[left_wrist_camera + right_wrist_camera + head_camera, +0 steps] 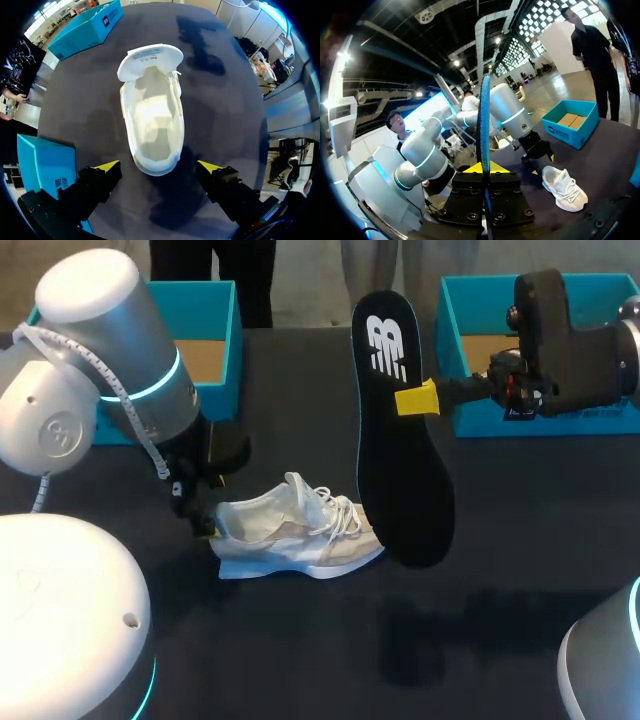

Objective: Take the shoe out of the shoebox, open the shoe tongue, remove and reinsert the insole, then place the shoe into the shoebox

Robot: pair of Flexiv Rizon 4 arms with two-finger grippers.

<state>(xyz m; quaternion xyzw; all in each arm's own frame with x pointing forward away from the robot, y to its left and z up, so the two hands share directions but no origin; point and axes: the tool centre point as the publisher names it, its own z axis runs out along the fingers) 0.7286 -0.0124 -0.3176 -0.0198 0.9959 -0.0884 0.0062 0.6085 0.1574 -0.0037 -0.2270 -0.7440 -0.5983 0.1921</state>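
A white laced shoe [300, 532] stands on its sole on the black table, toe to the right. In the left wrist view the shoe [152, 120] is seen from the heel, tongue [150, 59] folded forward and the inside bare. My left gripper [205, 525] is open at the heel, its yellow fingertips [108, 166] on either side and apart from it. The black insole [400, 440] hangs upright above the toe, with my right gripper [417, 400] shut on its edge. The right wrist view shows the insole [483, 120] edge-on between that gripper's [484, 169] tips.
One teal open box [215, 315] stands at the back left behind my left arm. A second teal box [470, 360] stands at the back right under my right arm. Both show brown card inside.
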